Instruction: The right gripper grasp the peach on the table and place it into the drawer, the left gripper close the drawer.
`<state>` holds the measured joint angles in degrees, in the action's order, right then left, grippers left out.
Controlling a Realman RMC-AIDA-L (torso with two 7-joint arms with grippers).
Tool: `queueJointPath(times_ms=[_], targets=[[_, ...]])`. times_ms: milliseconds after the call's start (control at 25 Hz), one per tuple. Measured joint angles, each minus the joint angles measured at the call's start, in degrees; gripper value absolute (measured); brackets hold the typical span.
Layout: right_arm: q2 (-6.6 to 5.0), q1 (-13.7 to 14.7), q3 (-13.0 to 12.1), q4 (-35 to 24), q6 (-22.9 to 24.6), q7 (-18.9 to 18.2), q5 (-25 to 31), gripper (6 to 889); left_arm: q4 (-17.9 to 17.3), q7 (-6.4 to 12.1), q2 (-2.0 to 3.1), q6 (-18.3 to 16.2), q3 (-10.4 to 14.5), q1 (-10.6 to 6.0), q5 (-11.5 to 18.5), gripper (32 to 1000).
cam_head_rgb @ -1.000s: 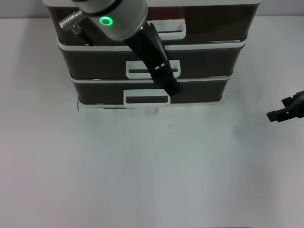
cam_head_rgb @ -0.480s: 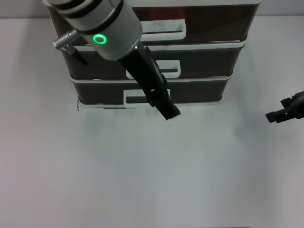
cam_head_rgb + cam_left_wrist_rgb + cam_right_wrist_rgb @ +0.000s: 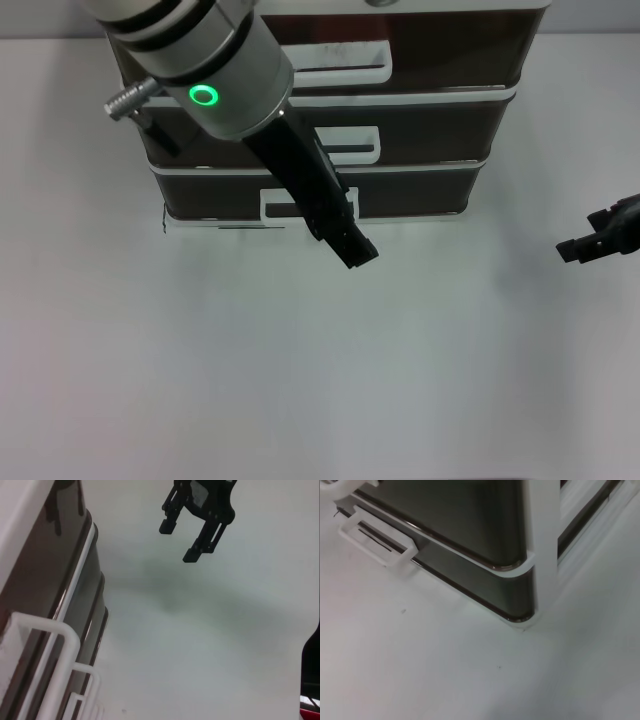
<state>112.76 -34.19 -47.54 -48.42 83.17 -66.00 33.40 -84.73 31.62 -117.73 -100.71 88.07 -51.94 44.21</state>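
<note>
Only left wrist view: right tool (image 3: 192, 540) fingers apart

drawer (image 3: 75, 595): dark brown fronts stacked, all pushed in | handles (image 3: 42, 667): white loops sticking out from the fronts | table (image 3: 200, 645): bare white | right gripper (image 3: 191, 541): over the table, well apart from the drawers, fingers spread
</note>
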Motion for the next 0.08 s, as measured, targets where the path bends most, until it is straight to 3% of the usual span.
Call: queueJointPath(times_ms=[80], targets=[[0.0,0.0,0.0,0.0,-0.01,0.0,0.0,743,0.0,-0.06,-0.01,-0.11,0.0,0.0,0.0,813]])
